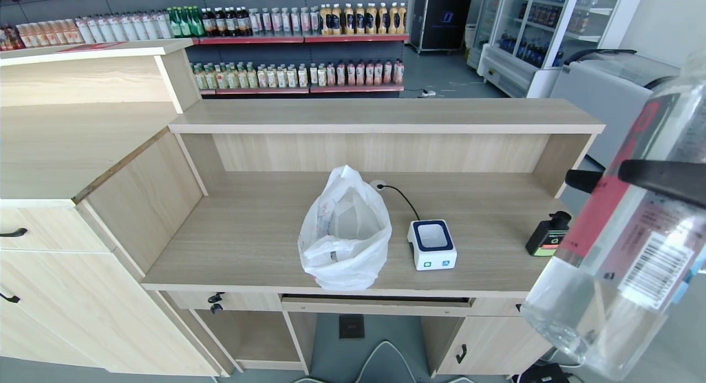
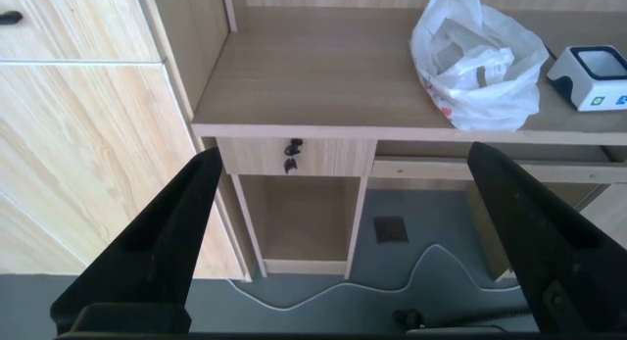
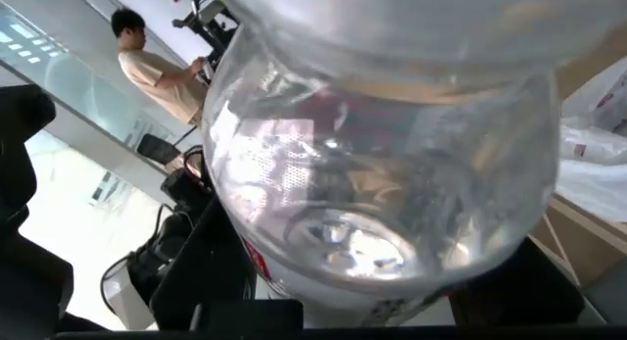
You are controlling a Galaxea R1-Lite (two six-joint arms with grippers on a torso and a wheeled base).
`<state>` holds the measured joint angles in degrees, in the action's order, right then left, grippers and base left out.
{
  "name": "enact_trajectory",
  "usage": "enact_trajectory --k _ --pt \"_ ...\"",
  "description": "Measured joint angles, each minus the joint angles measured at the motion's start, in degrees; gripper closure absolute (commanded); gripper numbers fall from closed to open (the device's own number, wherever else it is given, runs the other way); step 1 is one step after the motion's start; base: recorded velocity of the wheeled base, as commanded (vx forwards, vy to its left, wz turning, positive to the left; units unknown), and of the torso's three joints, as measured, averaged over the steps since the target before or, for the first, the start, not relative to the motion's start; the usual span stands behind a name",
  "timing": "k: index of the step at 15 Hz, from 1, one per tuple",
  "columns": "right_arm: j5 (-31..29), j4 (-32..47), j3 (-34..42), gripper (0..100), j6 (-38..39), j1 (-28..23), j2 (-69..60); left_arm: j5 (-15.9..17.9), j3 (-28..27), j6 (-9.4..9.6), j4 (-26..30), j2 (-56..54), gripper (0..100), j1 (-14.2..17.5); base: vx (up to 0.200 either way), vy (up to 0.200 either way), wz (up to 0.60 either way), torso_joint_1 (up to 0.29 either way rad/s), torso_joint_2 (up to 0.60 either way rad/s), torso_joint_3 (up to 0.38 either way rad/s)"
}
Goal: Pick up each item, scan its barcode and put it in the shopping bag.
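Observation:
A large clear plastic bottle (image 1: 618,250) with a red-and-white label hangs close to the head camera at the right, off the counter's right end, barcode facing the camera. My right gripper (image 1: 634,179) is shut on it, one black finger crossing its middle. The bottle's base (image 3: 382,193) looms large in the right wrist view. A white shopping bag (image 1: 345,234) stands open mid-counter, with the white scanner (image 1: 432,244) just right of it. My left gripper (image 2: 343,164) is open with nothing in it, low in front of the counter's left part; the bag (image 2: 477,56) and the scanner (image 2: 591,75) lie beyond it.
A small black item with a green label (image 1: 547,237) stands near the counter's right end. The wooden counter (image 1: 248,234) has a raised back shelf (image 1: 386,115) and a taller cabinet (image 1: 66,151) on the left. The scanner's cable (image 1: 402,198) runs to the back.

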<state>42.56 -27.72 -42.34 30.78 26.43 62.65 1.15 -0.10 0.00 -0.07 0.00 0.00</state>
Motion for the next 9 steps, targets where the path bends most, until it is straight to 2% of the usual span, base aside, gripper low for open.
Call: enact_trajectory --k 9 --pt "1.2 0.1 1.5 100 -1.3 0.1 -2.6 0.0 0.0 0.0 0.0 0.0 0 0.0 0.0 0.0 0.0 0.0 0.0 0.0"
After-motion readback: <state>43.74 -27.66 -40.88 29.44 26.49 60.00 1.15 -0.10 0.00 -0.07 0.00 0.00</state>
